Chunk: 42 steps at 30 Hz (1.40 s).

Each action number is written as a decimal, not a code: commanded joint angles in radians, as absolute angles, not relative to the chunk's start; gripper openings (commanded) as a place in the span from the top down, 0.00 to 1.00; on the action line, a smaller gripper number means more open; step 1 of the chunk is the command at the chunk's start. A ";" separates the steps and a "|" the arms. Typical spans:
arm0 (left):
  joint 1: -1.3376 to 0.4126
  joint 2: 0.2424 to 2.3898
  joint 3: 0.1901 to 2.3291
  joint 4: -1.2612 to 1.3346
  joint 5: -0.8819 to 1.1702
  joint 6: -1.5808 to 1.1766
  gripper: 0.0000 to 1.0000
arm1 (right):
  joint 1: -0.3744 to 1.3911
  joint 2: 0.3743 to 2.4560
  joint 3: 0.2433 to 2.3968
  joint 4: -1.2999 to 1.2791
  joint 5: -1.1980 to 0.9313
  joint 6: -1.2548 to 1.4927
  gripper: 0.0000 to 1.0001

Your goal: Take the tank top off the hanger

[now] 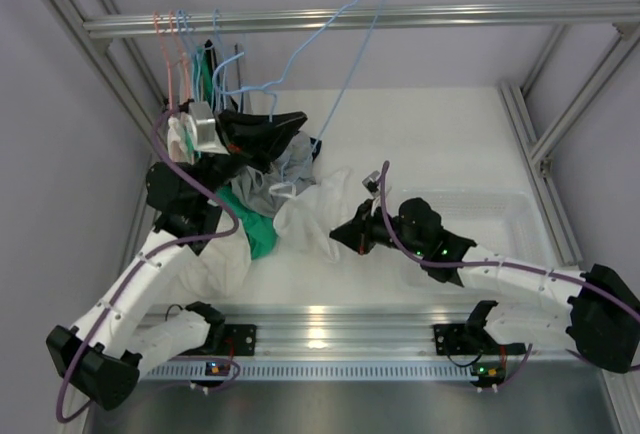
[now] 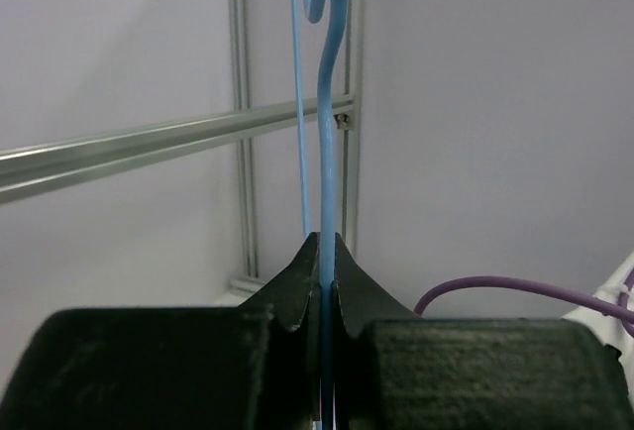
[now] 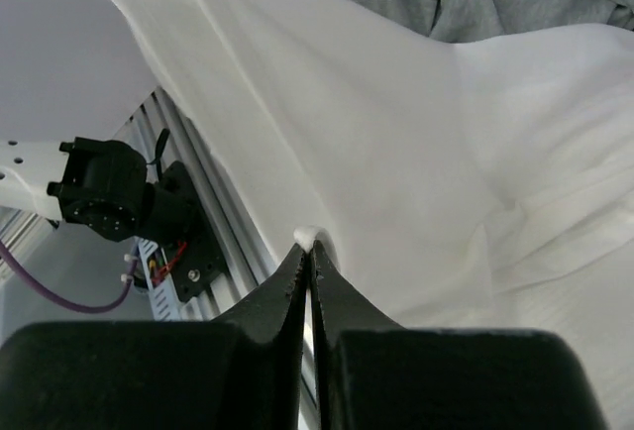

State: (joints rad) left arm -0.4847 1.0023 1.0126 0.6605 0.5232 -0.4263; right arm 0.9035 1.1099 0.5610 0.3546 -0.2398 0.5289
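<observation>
Your right tool is clenched on an edge of the white soft-fabric tank top, which spreads ahead of and above its tips. Farther out, your left tool is clamped on the neck of the thin light-blue wire hanger, which rises above it. Hold the hanger fixed and draw the fabric down and away slowly, so the strap slips off without snagging.

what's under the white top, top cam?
Green cloth pokes out at the left edge of the white top; grey cloth lies behind it. Whether either runs further beneath, or anything else lies there, is covered.
</observation>
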 commanded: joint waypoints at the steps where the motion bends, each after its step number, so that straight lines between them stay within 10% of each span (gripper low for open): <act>1: -0.546 0.965 0.962 0.885 0.571 -0.281 1.00 | 0.934 1.094 0.610 0.316 -0.187 0.488 1.00; 23: -0.583 0.600 0.997 -0.398 -0.046 -0.304 1.00 | 1.009 1.465 0.681 0.248 0.057 0.471 1.00; 27: -0.583 0.658 1.094 -0.653 -0.077 -0.337 1.00 | 1.008 1.488 0.701 0.241 0.051 0.465 0.54; 29: -0.583 0.686 1.126 -0.736 -0.068 -0.377 1.00 | 1.006 1.453 0.700 0.204 0.107 0.466 0.03; 42: -0.595 1.107 1.638 -0.822 -0.236 -0.310 1.00 | 1.003 1.336 0.704 0.060 0.192 0.410 0.01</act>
